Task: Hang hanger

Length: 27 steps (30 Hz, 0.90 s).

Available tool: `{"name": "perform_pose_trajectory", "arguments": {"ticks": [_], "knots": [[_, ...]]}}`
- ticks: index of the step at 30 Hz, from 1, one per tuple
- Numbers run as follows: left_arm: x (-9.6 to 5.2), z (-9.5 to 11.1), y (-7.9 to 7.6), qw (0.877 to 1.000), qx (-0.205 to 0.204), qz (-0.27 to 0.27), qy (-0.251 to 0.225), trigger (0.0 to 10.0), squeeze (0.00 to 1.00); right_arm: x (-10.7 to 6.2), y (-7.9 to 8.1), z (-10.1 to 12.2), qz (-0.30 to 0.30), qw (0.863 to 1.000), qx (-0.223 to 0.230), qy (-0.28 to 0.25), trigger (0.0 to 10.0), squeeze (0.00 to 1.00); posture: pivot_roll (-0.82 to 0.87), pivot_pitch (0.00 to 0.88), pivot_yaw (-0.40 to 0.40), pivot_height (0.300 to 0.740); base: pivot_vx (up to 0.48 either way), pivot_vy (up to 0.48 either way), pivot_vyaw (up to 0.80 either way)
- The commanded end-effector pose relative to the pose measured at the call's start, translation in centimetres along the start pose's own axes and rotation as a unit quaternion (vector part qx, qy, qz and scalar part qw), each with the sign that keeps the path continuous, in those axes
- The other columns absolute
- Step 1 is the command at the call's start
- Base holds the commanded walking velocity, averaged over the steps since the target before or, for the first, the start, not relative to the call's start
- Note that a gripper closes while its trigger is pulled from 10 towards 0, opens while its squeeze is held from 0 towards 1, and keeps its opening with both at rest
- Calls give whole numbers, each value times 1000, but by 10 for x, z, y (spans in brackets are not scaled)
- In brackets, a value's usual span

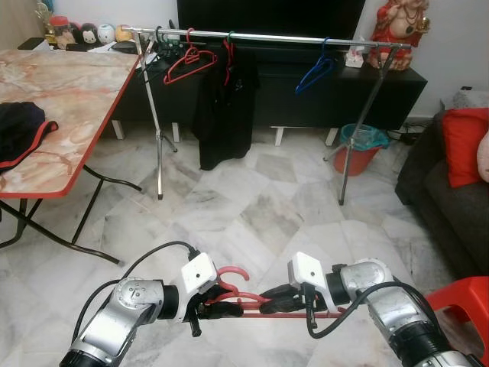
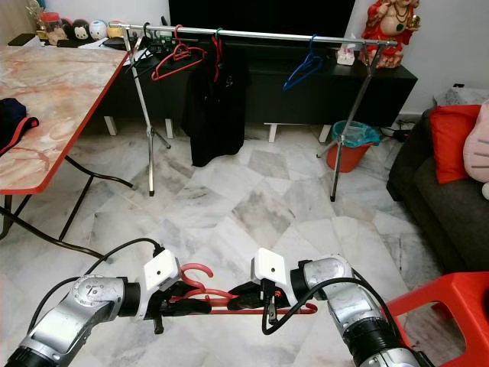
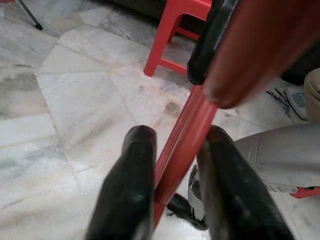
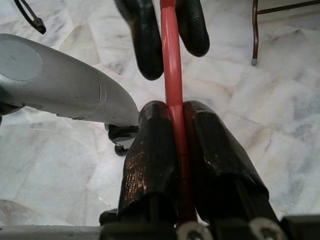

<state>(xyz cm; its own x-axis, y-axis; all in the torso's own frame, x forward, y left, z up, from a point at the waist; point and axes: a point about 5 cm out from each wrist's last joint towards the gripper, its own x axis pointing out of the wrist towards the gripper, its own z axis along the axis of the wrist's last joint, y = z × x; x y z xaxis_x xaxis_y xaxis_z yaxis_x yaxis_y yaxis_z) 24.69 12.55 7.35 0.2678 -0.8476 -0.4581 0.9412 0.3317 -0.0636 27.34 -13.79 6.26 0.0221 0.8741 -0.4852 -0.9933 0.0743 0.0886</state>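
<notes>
1. Head views: the left hand (image 1: 221, 308) and right hand (image 1: 269, 303) both grip a red hanger (image 1: 237, 293) low over the marble floor (image 1: 260, 206), well short of the clothes rail (image 1: 260, 36).
2. Left wrist view: fingers (image 3: 131, 190) straddle the hanger's shoulder, loosely closed.
3. Right wrist view: fingers (image 4: 150, 165) clamp the shoulder tightly.

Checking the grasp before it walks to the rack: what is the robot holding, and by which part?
A red hanger, held by both grippers on its sloping shoulders: the left gripper near the hook, the right gripper beside it.
</notes>
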Motion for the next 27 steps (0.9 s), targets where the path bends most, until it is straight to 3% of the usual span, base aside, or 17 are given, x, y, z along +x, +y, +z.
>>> {"name": "perform_pose_trajectory", "arguments": {"ticks": [1, 9, 10, 11, 12, 20, 27], "knots": [[7, 3, -9, 999, 1, -39, -5, 0, 0, -2, -5, 11, -17, 1000, -16, -17, 10000, 0, 88, 0, -70, 740, 0, 0, 0], [7, 5, -8, 999, 3, -39, -8, 0, 0, -1, -4, 11, -12, 1000, -9, -25, 10000, 0, 87, 0, -68, 740, 0, 0, 0], [6, 5, -8, 999, 3, -42, -9, 0, 0, 0, -4, 10, -6, 1000, -4, -28, 10000, 580, 87, 0, -68, 740, 0, 0, 0], [6, 6, -8, 999, 3, -42, -9, 0, 0, 0, -4, 10, -5, 1000, -3, -28, 10000, 580, 87, 0, -68, 740, 0, 0, 0], [6, 6, -8, 999, 3, -42, -9, 0, 0, 0, -4, 11, -5, 1000, -3, -29, 10000, 1000, 88, 0, -69, 740, 0, 0, 0], [4, 4, -9, 999, 7, -53, -1, 0, 0, 1, -4, 11, -5, 1000, -2, -30, 10000, 1000, 90, 0, -68, 740, 0, 0, 0], [0, -8, -5, 996, 43, -46, 58, 0, 0, 0, -8, 11, -11, 1000, -9, -23, 10000, 1000, 90, 0, -68, 740, 0, 0, 0]]}}
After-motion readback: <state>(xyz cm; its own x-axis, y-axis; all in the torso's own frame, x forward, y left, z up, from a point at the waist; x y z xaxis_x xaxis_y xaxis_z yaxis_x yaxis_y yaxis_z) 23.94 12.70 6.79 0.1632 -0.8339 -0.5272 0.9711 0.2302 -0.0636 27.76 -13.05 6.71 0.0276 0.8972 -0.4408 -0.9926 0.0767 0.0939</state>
